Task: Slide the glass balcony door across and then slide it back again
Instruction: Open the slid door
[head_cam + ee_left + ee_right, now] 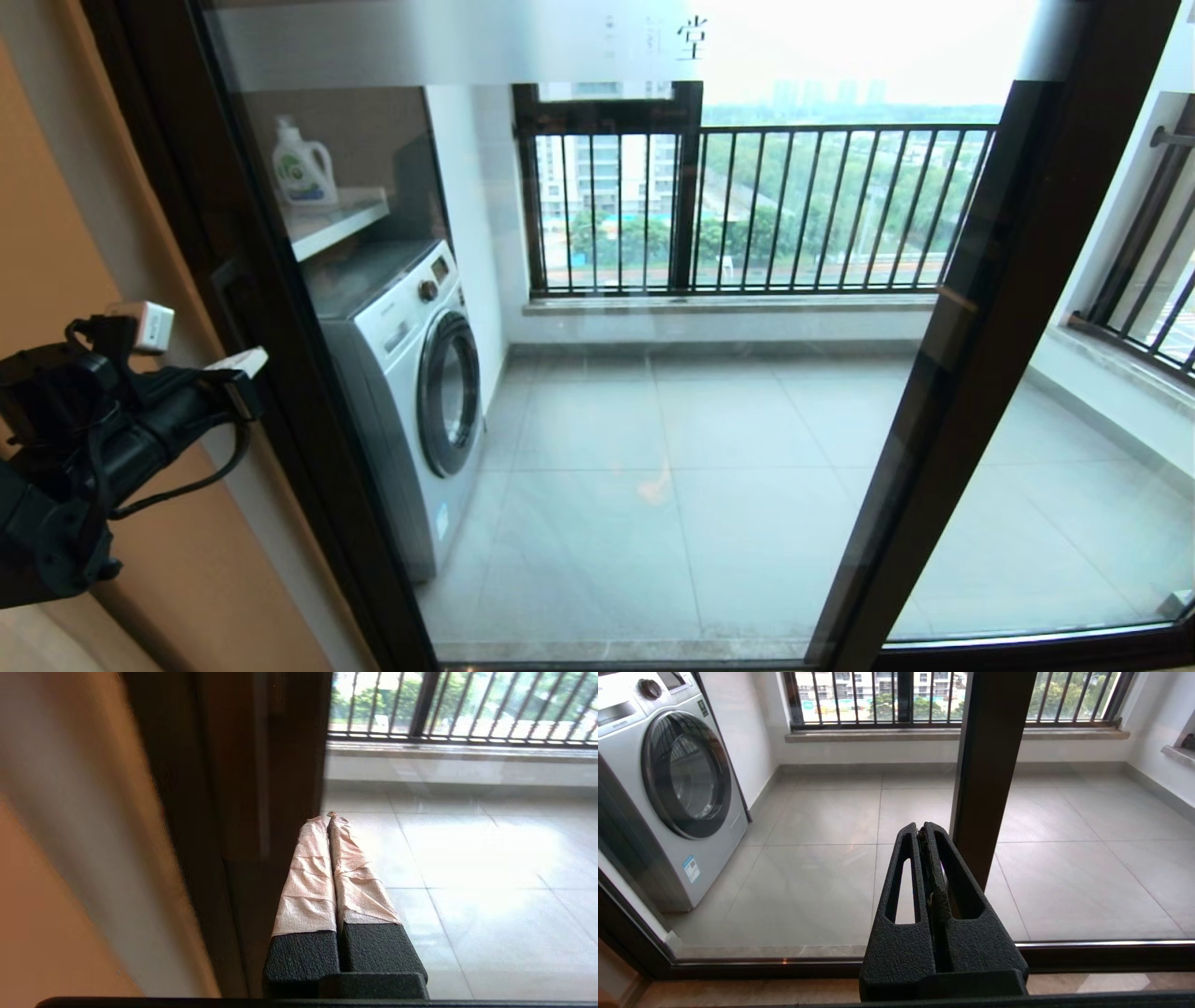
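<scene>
The left gripper (329,821) has its taped fingers (308,872) pressed together, empty, tips just beside the door (597,373) frame's left stile (243,788). Best to press flat against that stile and push steadily sideways. The right gripper (922,833) is likewise closed, idle near the middle post (990,765). A washer (411,373) stands behind the glass, out of the way.

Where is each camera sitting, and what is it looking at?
Head view: up on the head, looking down through the glass balcony door; left arm shows, its left pincer near the frame.
Left wrist view: behind the shut left pincer, facing the dark frame.
Right wrist view: behind the shut right pincer, facing the door.
Head and right wrist views share the washing machine.
</scene>
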Available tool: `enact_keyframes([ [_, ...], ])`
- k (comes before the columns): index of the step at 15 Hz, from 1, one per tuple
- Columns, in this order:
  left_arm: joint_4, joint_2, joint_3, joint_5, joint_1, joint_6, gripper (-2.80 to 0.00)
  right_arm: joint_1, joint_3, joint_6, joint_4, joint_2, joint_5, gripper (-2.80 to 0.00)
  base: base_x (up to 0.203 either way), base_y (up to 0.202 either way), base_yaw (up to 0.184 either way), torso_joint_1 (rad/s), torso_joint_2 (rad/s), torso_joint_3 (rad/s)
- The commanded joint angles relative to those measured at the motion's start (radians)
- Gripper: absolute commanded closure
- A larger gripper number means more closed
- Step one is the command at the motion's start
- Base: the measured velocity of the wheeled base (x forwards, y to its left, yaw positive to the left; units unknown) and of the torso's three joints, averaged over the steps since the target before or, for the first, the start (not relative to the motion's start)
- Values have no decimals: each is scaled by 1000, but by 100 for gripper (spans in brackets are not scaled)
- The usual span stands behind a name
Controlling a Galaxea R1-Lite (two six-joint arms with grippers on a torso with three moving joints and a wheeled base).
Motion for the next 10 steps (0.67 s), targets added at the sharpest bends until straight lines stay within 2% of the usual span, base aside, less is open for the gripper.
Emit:
enact_keyframes([
  [1, -7, -11, -16, -5, 27, 0, 0, 0, 12, -1, -1, 0, 0, 0, 0, 0, 0, 0, 0, 0],
  [5, 3, 61, -152, -4, 96, -3, 0, 0, 12, -1, -1, 0, 0, 0, 0, 0, 0, 0, 0, 0],
  [10, 51, 130, -269, 8, 92, -3, 0, 0, 12, -1, -1, 0, 0, 0, 0, 0, 0, 0, 0, 0],
])
